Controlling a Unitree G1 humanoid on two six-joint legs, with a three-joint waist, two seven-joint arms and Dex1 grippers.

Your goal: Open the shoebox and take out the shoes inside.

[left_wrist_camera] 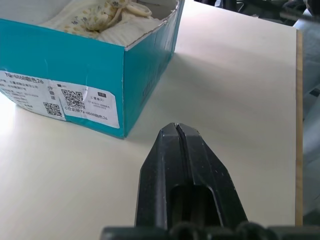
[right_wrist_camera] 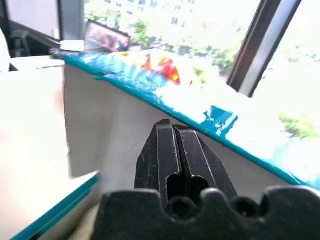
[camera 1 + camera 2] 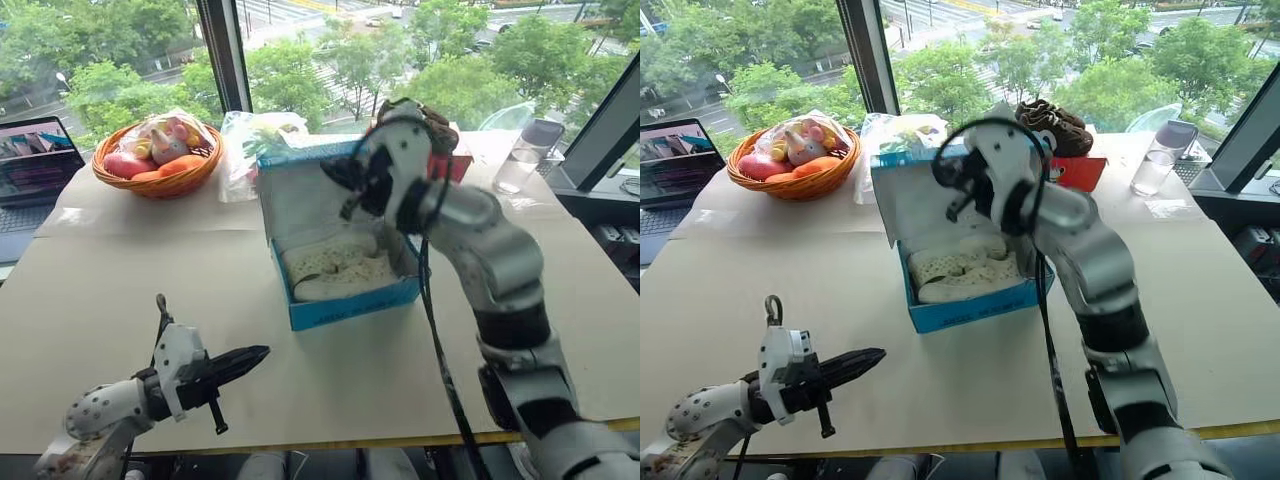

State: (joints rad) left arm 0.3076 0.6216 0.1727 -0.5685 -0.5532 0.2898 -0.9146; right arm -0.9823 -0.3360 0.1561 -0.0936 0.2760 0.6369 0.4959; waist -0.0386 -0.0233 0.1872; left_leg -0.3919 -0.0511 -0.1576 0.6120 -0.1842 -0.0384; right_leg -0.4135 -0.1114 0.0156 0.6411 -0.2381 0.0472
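The bright blue shoebox (image 3: 350,305) stands open in the middle of the table, its lid (image 3: 295,195) raised upright with the white inside facing me. A pair of cream knitted shoes (image 3: 335,268) lies inside. My right gripper (image 2: 167,125) is shut and empty, held high against the lid's inner face just under its top edge. Low at the front left, my left gripper (image 3: 262,352) is also shut and empty. It points toward the box's near corner (image 1: 125,127), a short way off it.
A wicker basket (image 3: 158,185) of fruit and toys and a laptop (image 3: 30,165) sit at the back left. A plastic bag (image 3: 250,135) lies behind the lid. Dark brown shoes (image 3: 1050,125) rest on a red box (image 3: 1080,172). A clear cup (image 3: 522,160) stands at the back right.
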